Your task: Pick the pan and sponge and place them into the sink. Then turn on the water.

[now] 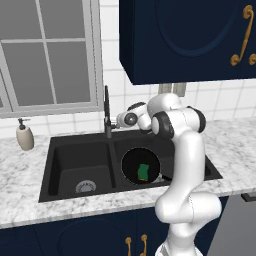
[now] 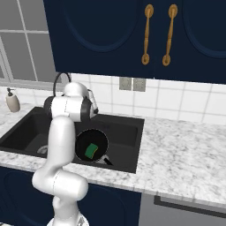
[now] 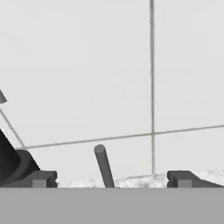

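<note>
The black pan (image 1: 140,165) lies in the right basin of the black sink (image 1: 60,150), and the green sponge (image 1: 144,171) rests inside it. Both show again from the other side, the pan (image 2: 91,145) with the sponge (image 2: 92,151) in it. My gripper (image 1: 116,120) is raised behind the sink, right beside the dark tap (image 1: 106,112). In the hand view the gripper (image 3: 111,180) is open with nothing held. The tap's thin dark lever (image 3: 104,166) stands between the fingertips (image 3: 41,179), in front of the white tiled wall.
A soap dispenser (image 1: 24,136) stands on the marble counter (image 1: 235,145) left of the sink. A window (image 1: 47,55) is behind it, and dark blue wall cabinets (image 2: 132,35) hang overhead. The left basin holds only its silver drain (image 1: 85,186).
</note>
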